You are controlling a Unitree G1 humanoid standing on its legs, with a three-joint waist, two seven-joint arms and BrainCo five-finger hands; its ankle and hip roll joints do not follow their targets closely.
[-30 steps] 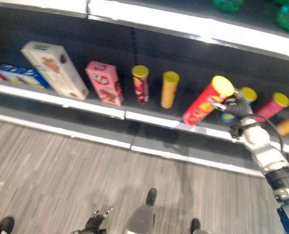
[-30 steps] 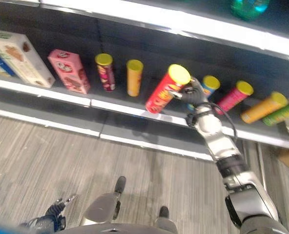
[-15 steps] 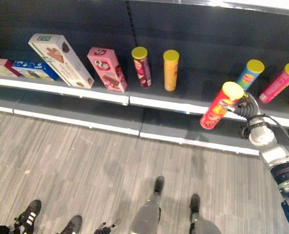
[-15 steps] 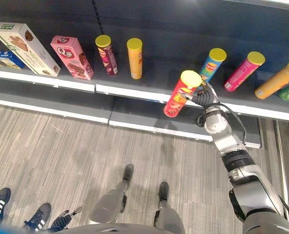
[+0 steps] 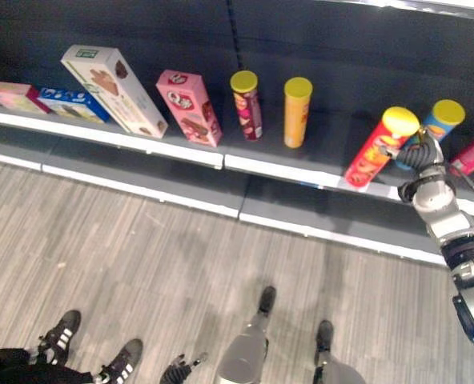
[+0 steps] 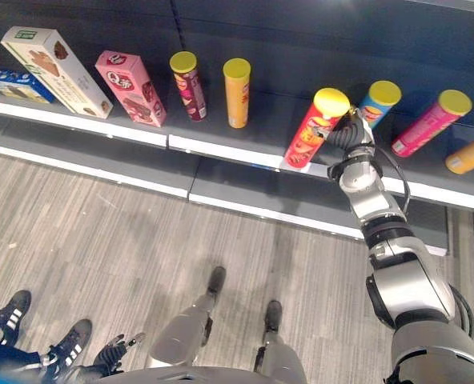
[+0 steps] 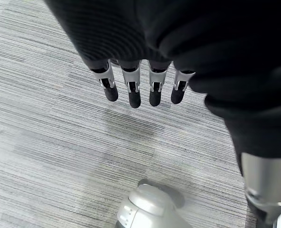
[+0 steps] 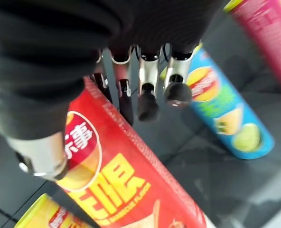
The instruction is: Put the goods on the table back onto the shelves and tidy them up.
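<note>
A red can with a yellow lid (image 5: 373, 152) is held in my right hand at the dark shelf (image 5: 189, 152), its base near the white front edge, just left of a blue can (image 5: 439, 120). My right hand (image 6: 351, 134) is at the red can's upper part. In the right wrist view the thumb lies on one side of the red can (image 8: 126, 185) and the curled fingers (image 8: 147, 107) on the other, with the blue can (image 8: 226, 118) behind. My left hand (image 5: 181, 370) hangs low over the floor, its fingers (image 7: 133, 90) straight and holding nothing.
Along the shelf stand a yellow can (image 5: 297, 112), a maroon can (image 5: 247, 104), a pink box (image 5: 190, 108), a white box (image 5: 113, 90) and a blue box (image 5: 69, 104). Pink (image 6: 429, 122) and orange (image 6: 471, 154) cans lean at the right. A person's shoes (image 5: 61, 344) are at lower left.
The camera has shifted. My right hand has carried the red can from in front of the shelf's edge to over that edge.
</note>
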